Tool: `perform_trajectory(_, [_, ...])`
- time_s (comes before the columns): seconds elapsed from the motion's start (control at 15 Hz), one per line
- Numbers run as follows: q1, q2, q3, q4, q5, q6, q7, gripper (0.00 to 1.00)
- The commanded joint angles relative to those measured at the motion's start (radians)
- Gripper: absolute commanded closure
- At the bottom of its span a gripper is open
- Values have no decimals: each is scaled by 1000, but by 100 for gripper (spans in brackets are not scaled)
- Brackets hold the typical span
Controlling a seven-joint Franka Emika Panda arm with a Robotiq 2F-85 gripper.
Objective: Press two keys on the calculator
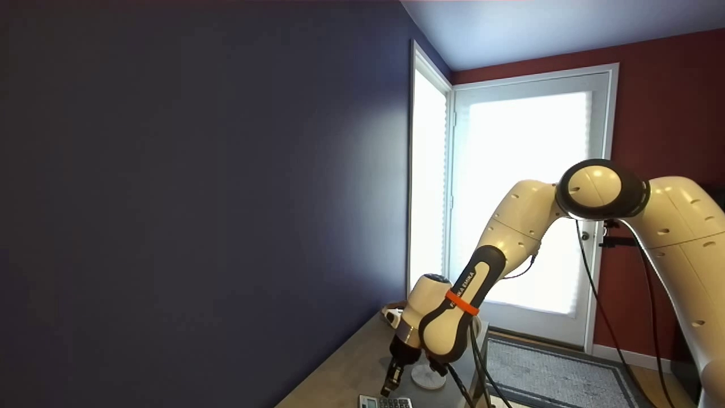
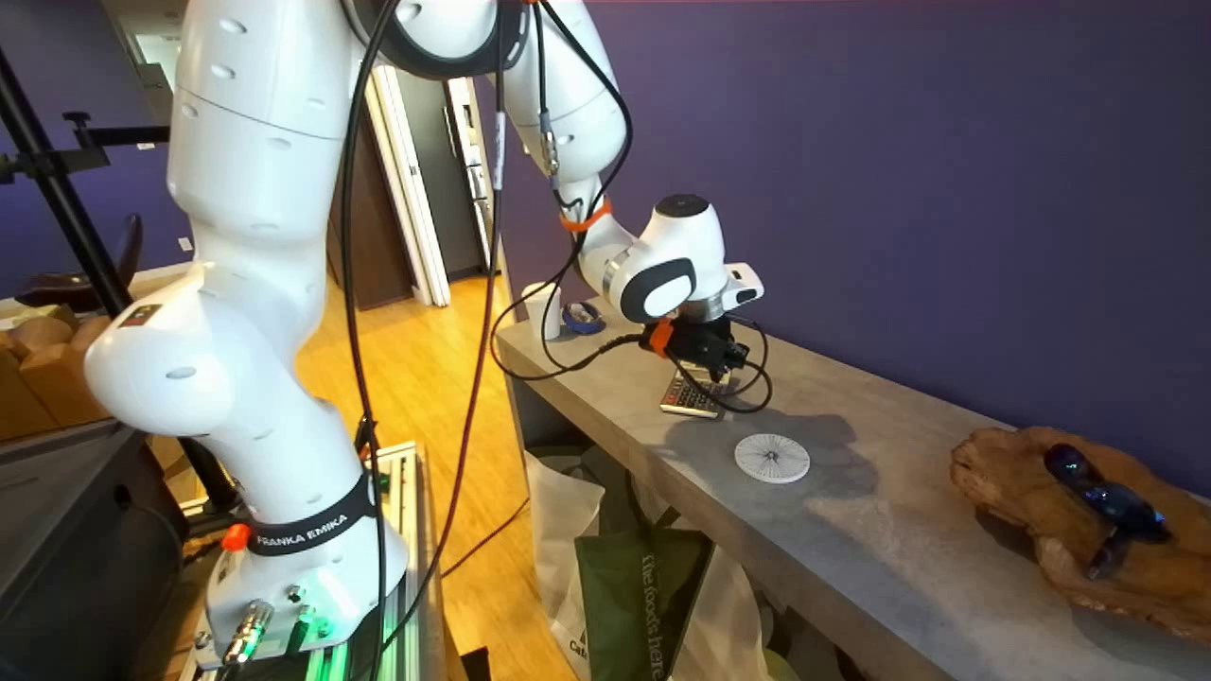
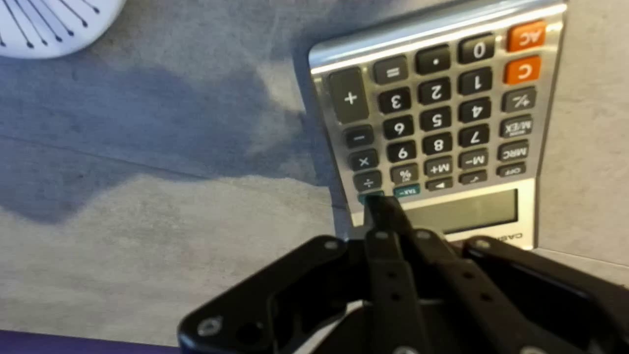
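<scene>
Jaws together, nothing visible between them, the black jointed gripper (image 3: 385,214) reaches over the display-end corner of the silver-faced rectangular calculator (image 3: 454,115), lying on the grey counter (image 3: 162,236); contact is unclear. It should centre above one dark rectangular key (image 3: 435,119), then press straight down.

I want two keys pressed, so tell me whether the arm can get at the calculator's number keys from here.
Probably yes: in the wrist view, the gripper hides only part of the display end of the calculator, leaving the number keys uncovered. A shift toward them should suffice.
</scene>
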Motion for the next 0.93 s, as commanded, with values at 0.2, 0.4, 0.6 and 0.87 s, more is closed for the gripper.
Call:
perform_trajectory(0.2, [-28, -41, 38, -17, -15, -30, 16, 100])
perform_trajectory(0.4, [-24, -37, 35, -18, -12, -49, 15, 100])
perform_trajectory(0.6, [-21, -34, 29, -20, -12, -53, 12, 100])
perform_trajectory(0.87, [-19, -24, 29, -15, -10, -59, 7, 100])
